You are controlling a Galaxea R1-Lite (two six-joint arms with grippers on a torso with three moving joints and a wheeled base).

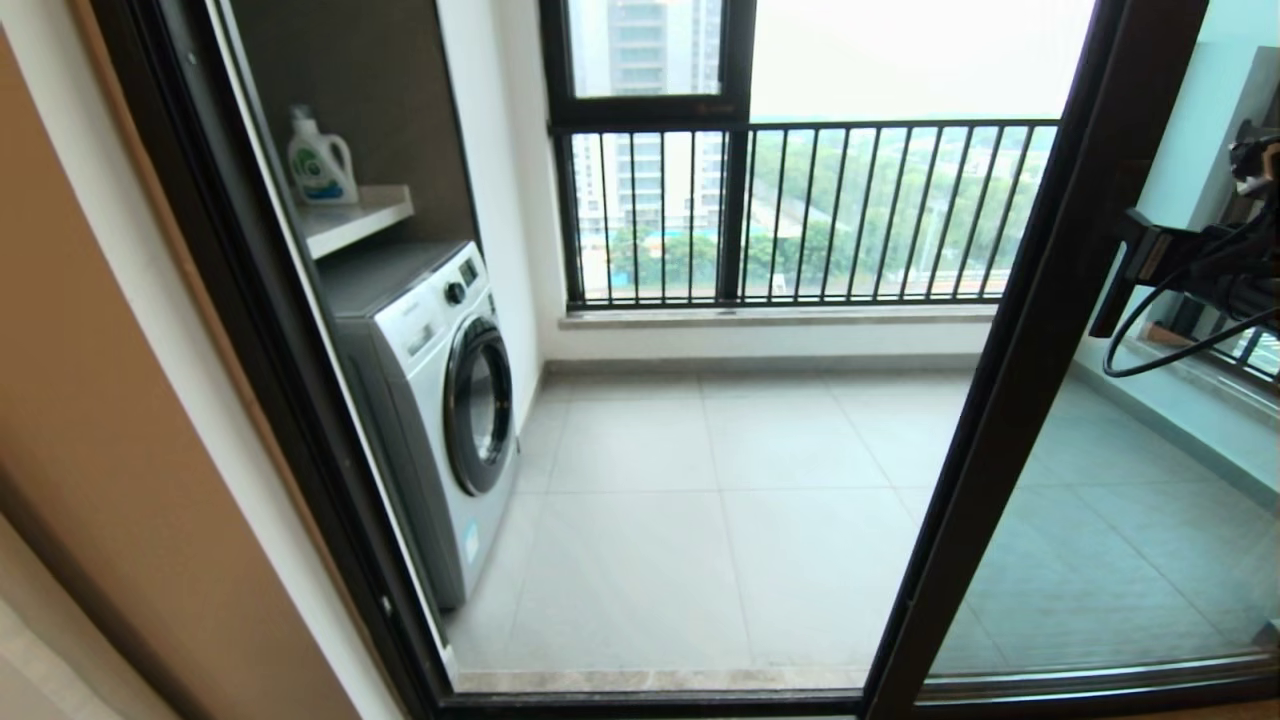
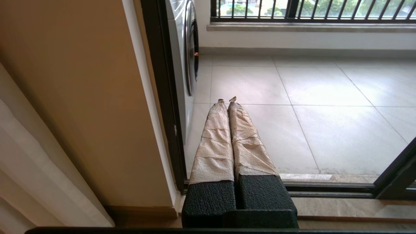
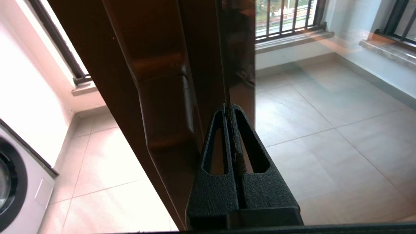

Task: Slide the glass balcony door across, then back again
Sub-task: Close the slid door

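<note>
The glass balcony door (image 1: pixel 1040 330) stands at the right of the opening; its dark brown upright slants across the head view, with the clear pane (image 1: pixel 1120 520) to its right. My right gripper (image 1: pixel 1135 255) is at the upright about midway up, on the room side. In the right wrist view the right gripper (image 3: pixel 228 105) is shut, its tips against the frame where it meets the glass, just beside the raised dark handle (image 3: pixel 162 110). My left gripper (image 2: pixel 227 99), fingers wrapped in beige tape, is shut and empty, held low near the left jamb.
A white washing machine (image 1: pixel 440 400) stands at the left on the balcony, under a shelf (image 1: pixel 355 215) with a detergent bottle (image 1: pixel 320 160). A black railing window (image 1: pixel 800 210) closes the far side. The floor track (image 2: pixel 328 190) runs along the threshold. A beige wall (image 1: pixel 100 450) is at the left.
</note>
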